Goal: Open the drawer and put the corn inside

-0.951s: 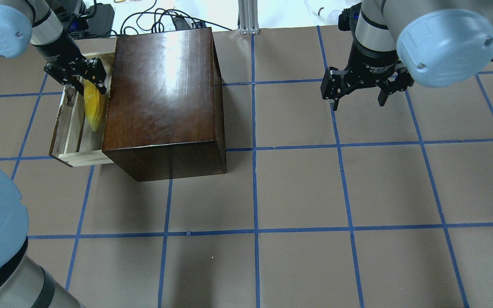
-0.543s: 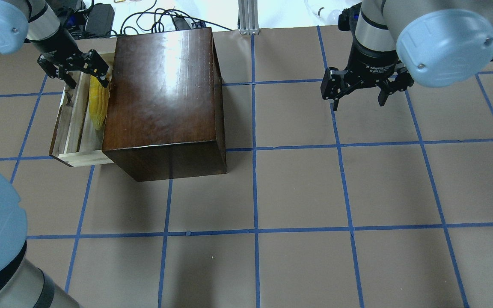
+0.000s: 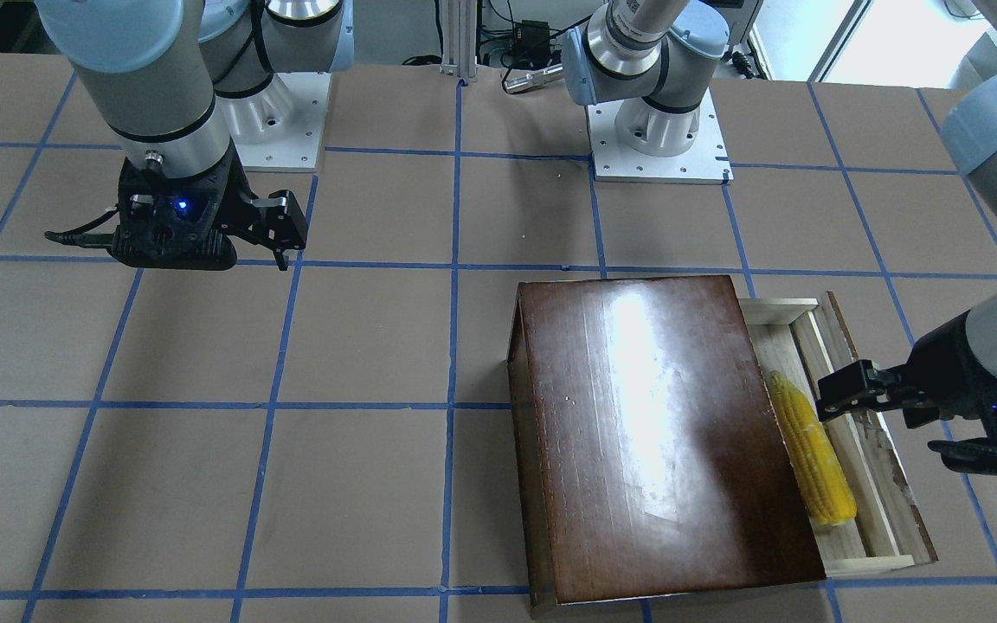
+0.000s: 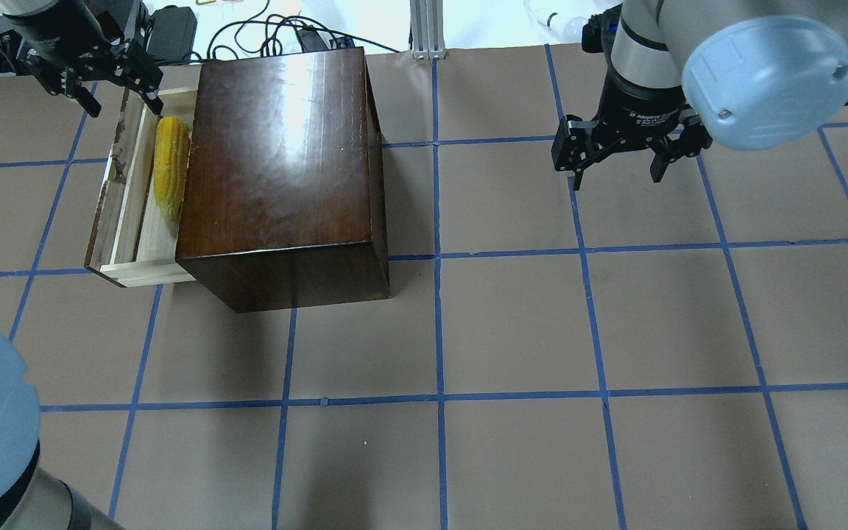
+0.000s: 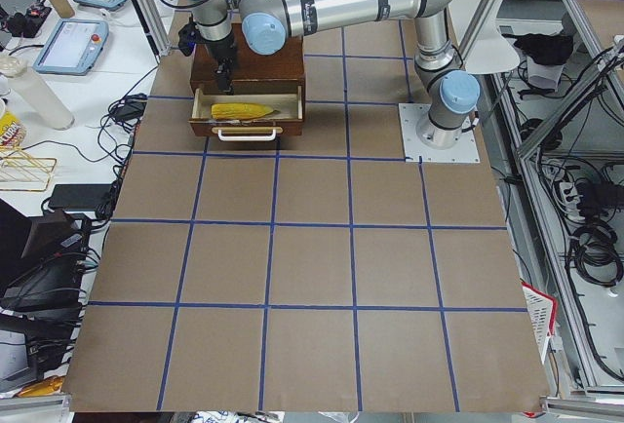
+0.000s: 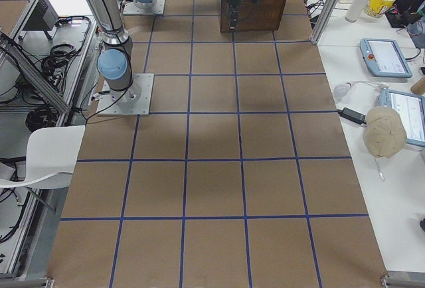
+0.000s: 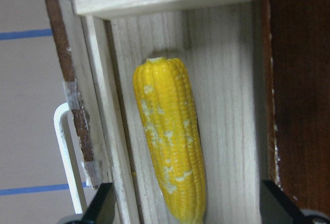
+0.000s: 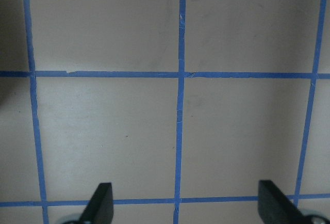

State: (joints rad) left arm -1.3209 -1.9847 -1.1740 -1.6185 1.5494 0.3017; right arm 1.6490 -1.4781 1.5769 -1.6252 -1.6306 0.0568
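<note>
The yellow corn (image 4: 171, 165) lies flat inside the open drawer (image 4: 116, 199), which is pulled out of the dark-brown box (image 4: 280, 162). In the left wrist view the corn (image 7: 170, 136) rests on the pale wood floor beside the drawer's front panel (image 7: 69, 105). My left gripper (image 4: 122, 99) is open and empty, raised above the far end of the drawer. My right gripper (image 4: 615, 177) is open and empty, hovering over bare table at the far right.
The drawer has a white wire handle (image 7: 64, 146) on its front. Cables and power bricks (image 4: 174, 29) lie past the table's far edge behind the box. An aluminium post (image 4: 428, 29) stands at the far middle.
My left gripper has let go of the corn and moved up and away toward the table's far edge. The corn now lies loose in the drawer. The right arm has not moved.
</note>
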